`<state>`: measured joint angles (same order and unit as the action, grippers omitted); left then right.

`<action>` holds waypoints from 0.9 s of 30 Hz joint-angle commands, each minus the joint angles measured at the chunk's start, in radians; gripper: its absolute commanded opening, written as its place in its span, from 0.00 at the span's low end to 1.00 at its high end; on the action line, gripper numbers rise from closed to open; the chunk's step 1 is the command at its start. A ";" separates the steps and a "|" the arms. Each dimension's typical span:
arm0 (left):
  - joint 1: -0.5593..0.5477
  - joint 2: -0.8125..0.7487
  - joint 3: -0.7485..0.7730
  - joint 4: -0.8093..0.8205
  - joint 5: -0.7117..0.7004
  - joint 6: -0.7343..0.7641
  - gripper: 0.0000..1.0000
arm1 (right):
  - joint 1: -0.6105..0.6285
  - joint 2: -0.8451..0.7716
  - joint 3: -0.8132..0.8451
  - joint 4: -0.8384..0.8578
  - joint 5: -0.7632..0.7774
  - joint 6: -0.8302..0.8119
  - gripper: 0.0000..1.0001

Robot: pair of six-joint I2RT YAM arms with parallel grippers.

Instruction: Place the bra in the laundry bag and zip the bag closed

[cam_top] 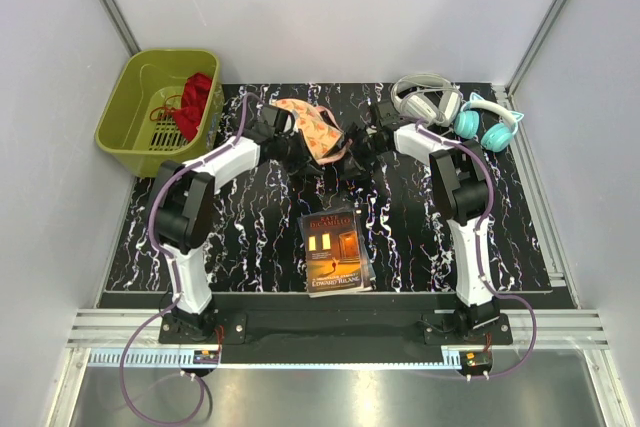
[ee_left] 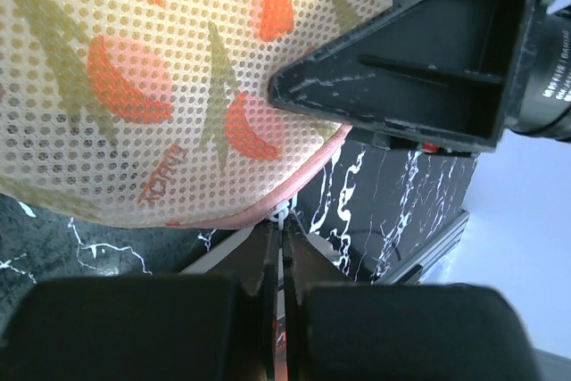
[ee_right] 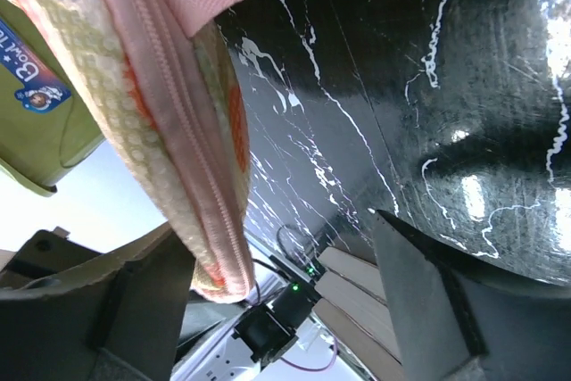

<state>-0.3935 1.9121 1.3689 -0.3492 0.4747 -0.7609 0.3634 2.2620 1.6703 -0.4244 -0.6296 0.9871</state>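
The laundry bag (cam_top: 318, 133) hangs upper centre of the top view, between both claws. The left gripper (ee_left: 282, 231) is pinched tight on its pink rim. The right gripper (ee_right: 277, 229) gapes wide, with the zip edge dangling beside one finger. A book (cam_top: 335, 250) lies below; headphones (cam_top: 425, 97) upper right, green basket (cam_top: 125, 122) upper left.

walls: plain white (cam_top: 330, 7) | tabletop: black white-veined marble (cam_top: 400, 247) | light: even

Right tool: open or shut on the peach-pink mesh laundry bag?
Open. Right tool fingers stand wide apart in its wrist view; the peach-pink mesh laundry bag hangs between them, unclamped.
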 commanded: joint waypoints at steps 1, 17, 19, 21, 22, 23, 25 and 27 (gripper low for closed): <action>-0.004 0.011 0.038 0.021 0.021 -0.017 0.00 | 0.000 -0.052 0.014 0.013 0.004 0.031 0.81; 0.082 -0.015 -0.085 -0.010 -0.013 0.074 0.00 | -0.052 -0.013 0.029 0.035 -0.036 0.087 0.01; 0.132 -0.030 -0.125 -0.013 -0.015 0.097 0.00 | -0.061 -0.009 0.025 0.033 -0.048 0.075 0.00; 0.153 -0.028 -0.122 -0.036 -0.019 0.139 0.00 | -0.061 -0.004 0.028 0.033 -0.062 0.061 0.00; 0.163 -0.022 -0.114 -0.048 -0.021 0.153 0.00 | -0.061 -0.001 0.028 0.035 -0.070 0.053 0.00; 0.165 -0.019 -0.102 -0.068 -0.021 0.178 0.00 | -0.061 0.005 0.031 0.035 -0.076 0.051 0.00; 0.163 -0.009 -0.064 -0.079 -0.025 0.192 0.00 | -0.061 0.016 0.043 0.036 -0.103 0.041 0.00; 0.160 -0.001 -0.025 -0.102 -0.033 0.198 0.00 | -0.063 0.024 0.060 0.036 -0.111 0.033 0.12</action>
<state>-0.2554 1.9289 1.2758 -0.3622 0.5056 -0.6415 0.3412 2.2768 1.6901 -0.4011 -0.7040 1.0653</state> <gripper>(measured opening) 0.012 0.055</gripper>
